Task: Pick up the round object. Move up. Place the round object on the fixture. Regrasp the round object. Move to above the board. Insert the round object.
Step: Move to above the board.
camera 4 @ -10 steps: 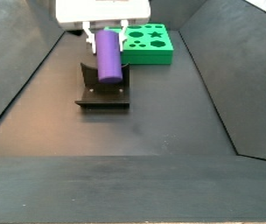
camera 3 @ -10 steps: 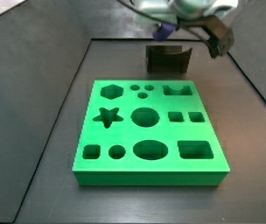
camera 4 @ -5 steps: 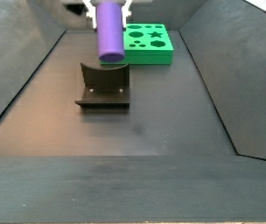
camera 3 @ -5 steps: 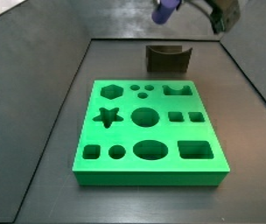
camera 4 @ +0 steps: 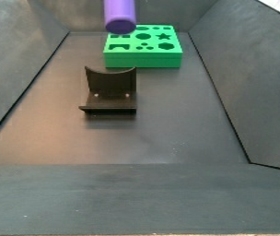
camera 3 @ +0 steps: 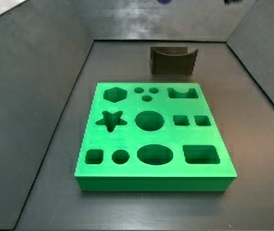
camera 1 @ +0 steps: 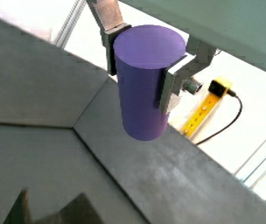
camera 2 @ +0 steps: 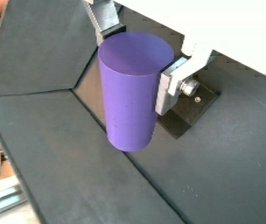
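The round object (camera 1: 142, 96) is a smooth purple cylinder, held tilted between my gripper's (camera 1: 145, 63) silver fingers (camera 1: 178, 79) in both wrist views, where it (camera 2: 126, 105) hangs high above the dark floor. In a side view only its lower end (camera 4: 119, 15) shows at the top edge, above and behind the fixture (camera 4: 108, 90). The fixture (camera 3: 172, 60) stands bare, its U notch holding nothing, just beyond the green board (camera 3: 176, 135). The gripper (camera 2: 136, 54) itself is out of frame in both side views.
Sloping dark walls (camera 4: 32, 74) enclose the floor on both sides. The board (camera 4: 143, 61) has star, hexagon, round, square and oval holes, all unfilled. A black cable (camera 1: 206, 109) lies outside the enclosure.
The gripper has risen straight up with the round object from just above the fixture, leaving the top of both side views; the fixture and board have not moved.
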Available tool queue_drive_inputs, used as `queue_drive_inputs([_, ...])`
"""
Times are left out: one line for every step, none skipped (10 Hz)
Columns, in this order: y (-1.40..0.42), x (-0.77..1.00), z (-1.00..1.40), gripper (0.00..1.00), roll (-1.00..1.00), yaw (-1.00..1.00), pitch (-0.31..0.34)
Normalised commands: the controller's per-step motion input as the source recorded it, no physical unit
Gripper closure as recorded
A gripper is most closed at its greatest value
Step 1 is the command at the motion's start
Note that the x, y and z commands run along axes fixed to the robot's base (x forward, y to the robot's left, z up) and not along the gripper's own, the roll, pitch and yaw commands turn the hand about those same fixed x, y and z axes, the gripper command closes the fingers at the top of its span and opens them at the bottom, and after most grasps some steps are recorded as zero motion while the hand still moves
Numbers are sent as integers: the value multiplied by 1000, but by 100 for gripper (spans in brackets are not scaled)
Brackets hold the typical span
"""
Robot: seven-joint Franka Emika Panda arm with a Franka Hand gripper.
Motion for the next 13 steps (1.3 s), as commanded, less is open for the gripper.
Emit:
queue_drive_inputs([31, -155, 1000, 100, -120, -45, -11])
queue_drive_inputs([34, -157, 1000, 100, -110, -41, -8])
queue_drive_inputs([34, -156, 1000, 100, -103, -39, -8])
queue_drive_inputs([33, -151, 1000, 100, -97, -34, -2])
queue_drive_inputs([35, -150, 1000, 100, -91, -33, 5])
queue_drive_inputs([32, -141, 953, 100, -81, -28, 12])
queue_drive_inputs([26, -123, 837, 100, -76, -27, 17])
queue_drive_inputs([18, -85, 601, 100, -73, -20, 29])
queue_drive_inputs([12, -47, 371, 100, -71, -14, 47])
queue_drive_inputs([7, -25, 206, 100, -71, -8, 66])
queue_drive_inputs([-1000, -325, -53, 100, -1000, -137, 1])
queue_drive_inputs([-1000, -321, -69, 100, -1000, -133, -2])
queue_drive_inputs([-1000, -336, -57, 100, -1000, -132, -10])
